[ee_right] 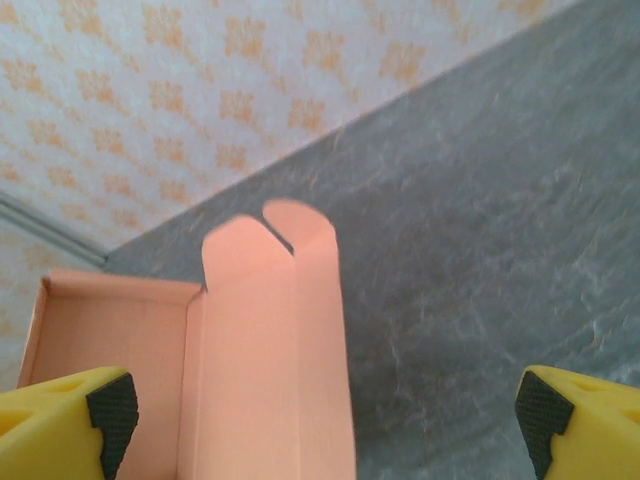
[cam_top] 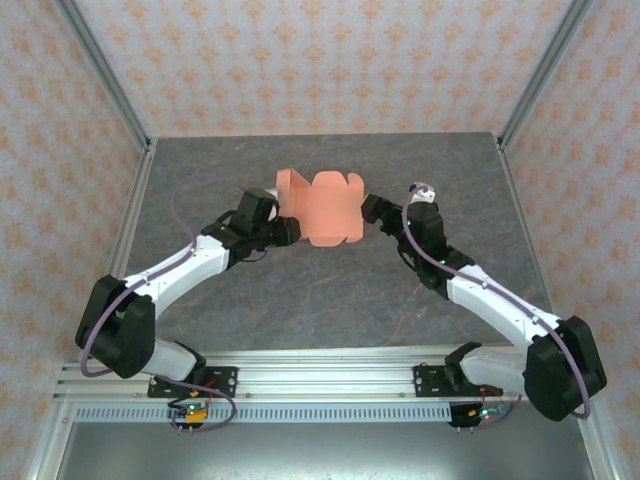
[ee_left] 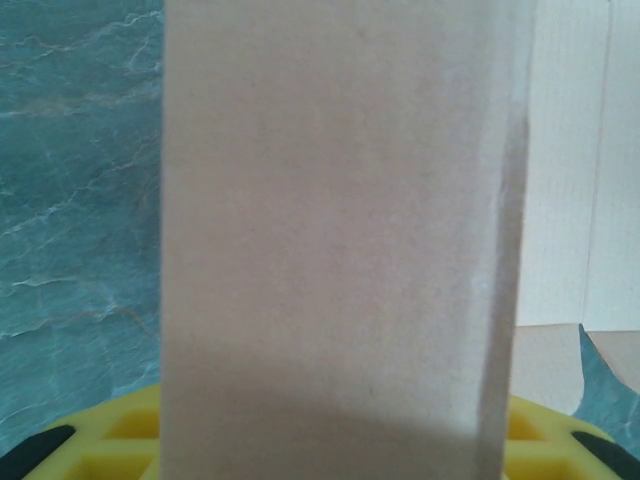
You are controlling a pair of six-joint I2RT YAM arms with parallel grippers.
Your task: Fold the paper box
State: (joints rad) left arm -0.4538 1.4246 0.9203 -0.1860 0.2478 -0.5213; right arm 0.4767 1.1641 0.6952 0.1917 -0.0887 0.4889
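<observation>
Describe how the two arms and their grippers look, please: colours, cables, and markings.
Both the left arm and the right arm have white links between bulky black joints. A thin purplish-grey cable loops along each. The right gripper has yellow fingers with black pads; the left gripper has yellow fingers too.

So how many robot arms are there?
2. The left white-and-black robot arm reaches in from the left of the salmon-orange paper box, and the right arm reaches in from its right. None looks hidden.
</observation>
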